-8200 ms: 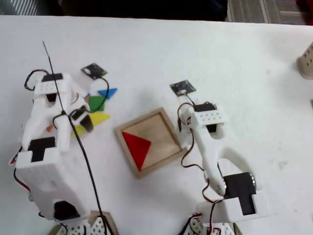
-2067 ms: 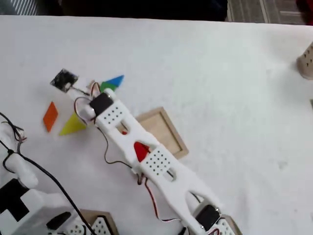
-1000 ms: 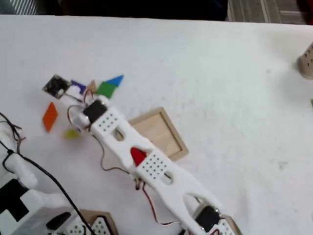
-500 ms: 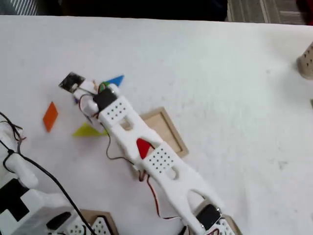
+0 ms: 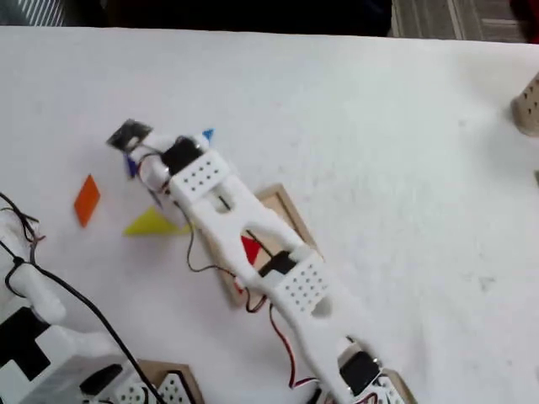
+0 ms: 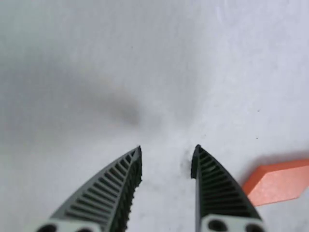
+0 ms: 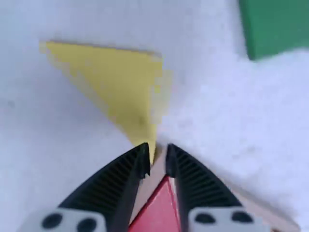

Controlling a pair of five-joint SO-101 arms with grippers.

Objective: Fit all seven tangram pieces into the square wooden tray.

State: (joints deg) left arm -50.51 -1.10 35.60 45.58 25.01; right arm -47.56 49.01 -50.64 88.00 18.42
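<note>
My right arm (image 5: pixel 202 181) stretches across the square wooden tray (image 5: pixel 285 209) to the loose pieces on its left. The right gripper (image 7: pixel 155 153) is nearly shut above one corner of the yellow triangle (image 7: pixel 113 79), which lies flat on the table (image 5: pixel 152 223) just left of the tray. A red triangle (image 5: pixel 250 249) sits in the tray, mostly under the arm. Beyond the yellow piece lies a green piece (image 7: pixel 275 26). A blue tip (image 5: pixel 207 134) and a purple piece (image 5: pixel 130 166) peek out by the wrist. My left gripper (image 6: pixel 166 162) hangs open over bare table beside the orange parallelogram (image 6: pixel 277 181).
The orange parallelogram (image 5: pixel 86 199) lies apart at the far left. The left arm's base (image 5: pixel 38 345) fills the near left corner, with cables trailing. A perforated tan object (image 5: pixel 529 105) stands at the right edge. The table's right half is open white surface.
The right arm has drawn back toward the tray, and the yellow triangle has slid right with it. The orange parallelogram has stayed where it was.
</note>
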